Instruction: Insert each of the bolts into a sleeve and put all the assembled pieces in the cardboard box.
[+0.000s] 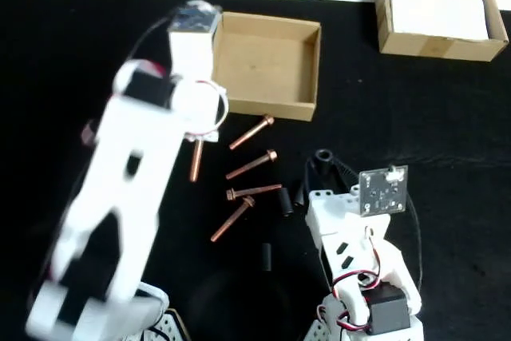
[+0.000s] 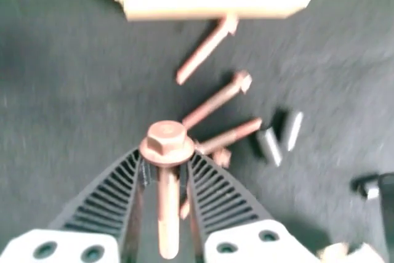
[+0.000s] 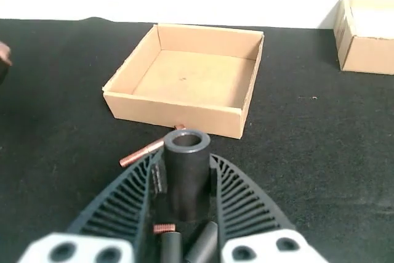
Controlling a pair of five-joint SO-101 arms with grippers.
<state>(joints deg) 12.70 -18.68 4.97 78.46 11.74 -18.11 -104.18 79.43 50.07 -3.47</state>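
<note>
Copper is what fills my left hand (image 2: 166,152): its ribbed fingers (image 2: 212,189) are clamped on a bolt (image 2: 166,214), one on each side of the shank. The flanged hex head sits right at the fingertips and the shank runs crosswise to them, so the long axis lies across the hand. From the high camera that bolt (image 1: 196,161) hangs off the tabletop (image 1: 447,157), just short of the cardboard box (image 1: 271,105), with its length running toward and away from the box. My right hand (image 3: 183,161) is closed on a sleeve (image 3: 184,180), a plain dark tube with thick walls and a smooth round bore. It is gripped on both flanks, its open mouth facing up above the fingertips. In the high view the sleeve (image 1: 322,157) stands roughly upright, mouth up, well to the side of the held bolt. Between the two hands, four loose bolts (image 1: 251,164) lie flat on the black tabletop, fanned out, three with their heads toward the box side and one with its head to the left. Short black loose sleeves (image 1: 285,200) lie just beside them. The box is open at the top. A second box (image 1: 435,41) sits at the far corner.
</note>
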